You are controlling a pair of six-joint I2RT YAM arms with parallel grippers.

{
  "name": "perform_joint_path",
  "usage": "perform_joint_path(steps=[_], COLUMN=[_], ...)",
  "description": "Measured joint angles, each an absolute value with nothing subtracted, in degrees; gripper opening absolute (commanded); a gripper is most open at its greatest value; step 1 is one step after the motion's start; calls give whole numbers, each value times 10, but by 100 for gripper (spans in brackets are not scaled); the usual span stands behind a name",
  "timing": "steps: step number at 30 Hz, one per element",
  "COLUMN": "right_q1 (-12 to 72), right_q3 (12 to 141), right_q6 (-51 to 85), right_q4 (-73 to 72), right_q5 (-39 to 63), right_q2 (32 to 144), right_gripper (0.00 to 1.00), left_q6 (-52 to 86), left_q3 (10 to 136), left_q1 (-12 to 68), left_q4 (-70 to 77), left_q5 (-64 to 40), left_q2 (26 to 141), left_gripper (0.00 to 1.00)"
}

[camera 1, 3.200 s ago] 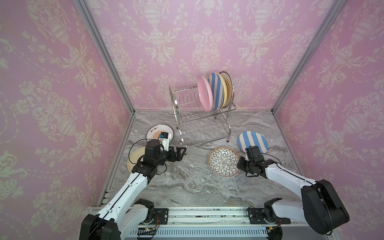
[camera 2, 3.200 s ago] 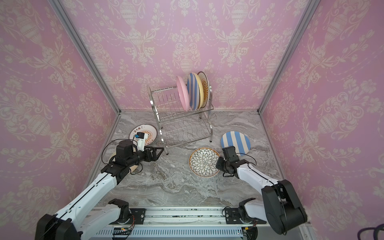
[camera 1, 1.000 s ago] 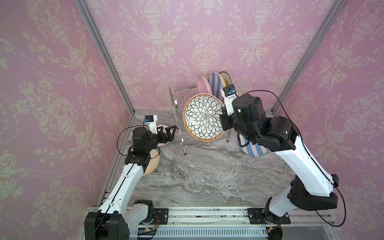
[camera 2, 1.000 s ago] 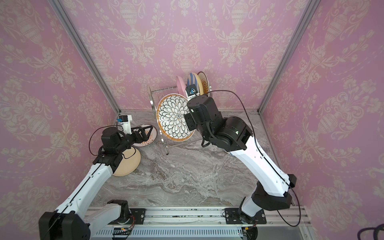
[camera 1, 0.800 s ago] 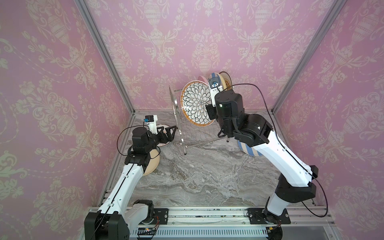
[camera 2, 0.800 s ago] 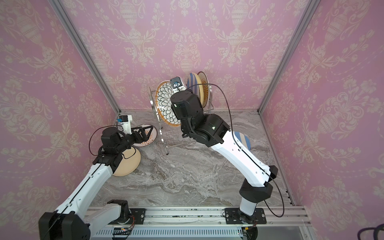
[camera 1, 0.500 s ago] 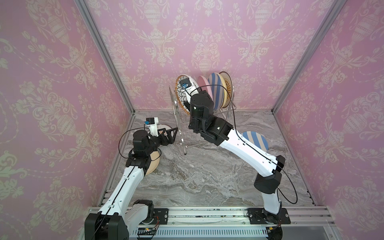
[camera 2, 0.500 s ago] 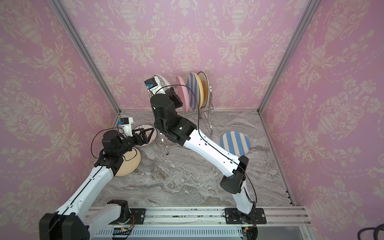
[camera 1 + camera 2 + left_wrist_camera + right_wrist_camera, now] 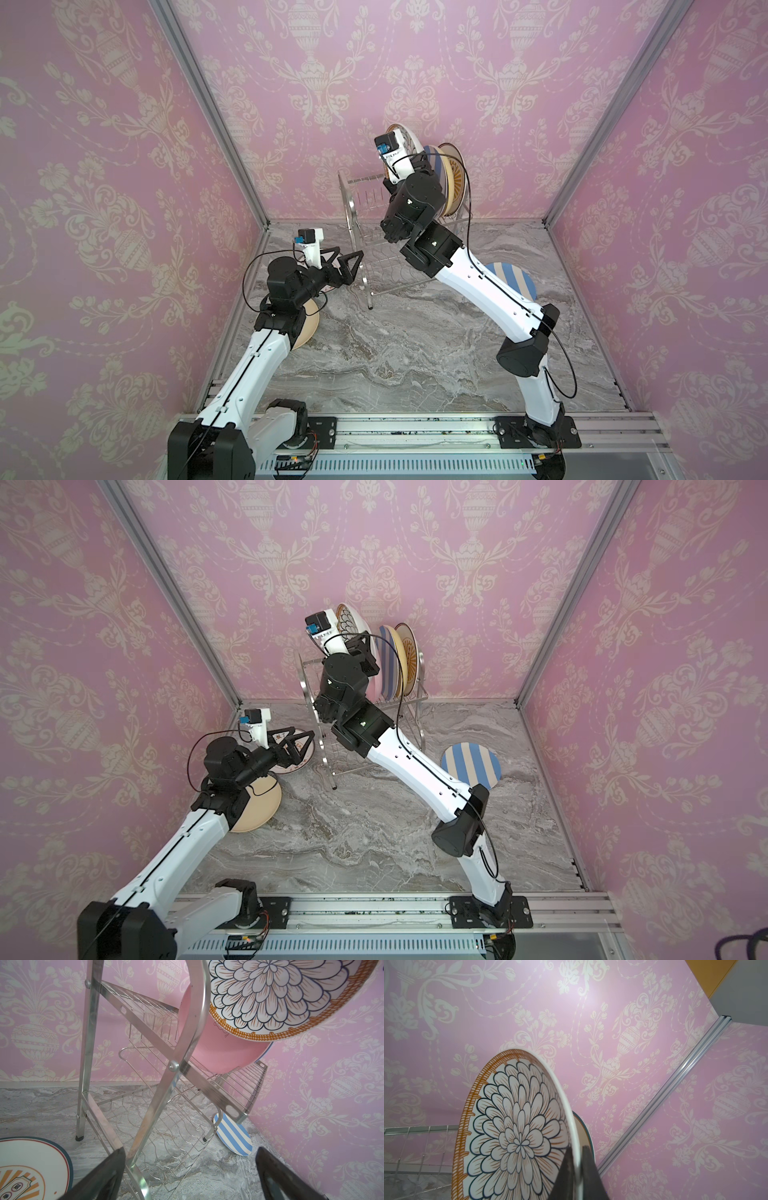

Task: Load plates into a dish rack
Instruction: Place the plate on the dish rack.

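My right gripper [image 9: 576,1149] is shut on the rim of the black-petal plate [image 9: 512,1126], which stands on edge above the upper shelf of the chrome dish rack [image 9: 316,675], beside the pink plate [image 9: 218,1049]. A blue-striped plate [image 9: 388,663], a yellow one and an orange sunburst plate [image 9: 411,654] stand in the rack behind it. My left gripper [image 9: 190,1152] is open and empty, raised well above the table beside the rack's near arched side frame [image 9: 187,1068]. The right arm hides the slot under the held plate in both top views.
A blue-white striped plate [image 9: 471,766] lies flat on the marble table right of the rack. A cream plate [image 9: 257,804] and an orange sunburst plate [image 9: 27,1167] lie under and beside my left arm. Pink walls close in on three sides.
The right arm has carried the petal plate from in front of the rack to above its upper shelf and turned it on edge. The left gripper has stayed open near the rack.
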State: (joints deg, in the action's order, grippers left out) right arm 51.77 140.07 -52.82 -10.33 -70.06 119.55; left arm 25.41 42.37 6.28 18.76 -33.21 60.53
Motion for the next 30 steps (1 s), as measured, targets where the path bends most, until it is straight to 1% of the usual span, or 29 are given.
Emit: perform_joint_path(steps=[4, 10, 17, 30], right_q1=[516, 521, 522, 522], right_q3=[1413, 1473, 1476, 1476], right_q6=[-547, -563, -612, -634], right_q4=[-115, -115, -121, -138], right_q5=[-707, -703, -704, -710], right_q2=[1207, 1259, 1298, 1304], right_gripper=[0, 0, 0, 0], left_q6=[254, 254, 254, 254], left_q3=[424, 424, 420, 410], left_q1=[68, 74, 75, 78], left_q4=[193, 198, 206, 207], left_q5=[-335, -343, -344, -347], left_q2=[606, 610, 612, 612], left_gripper=[99, 99, 99, 99])
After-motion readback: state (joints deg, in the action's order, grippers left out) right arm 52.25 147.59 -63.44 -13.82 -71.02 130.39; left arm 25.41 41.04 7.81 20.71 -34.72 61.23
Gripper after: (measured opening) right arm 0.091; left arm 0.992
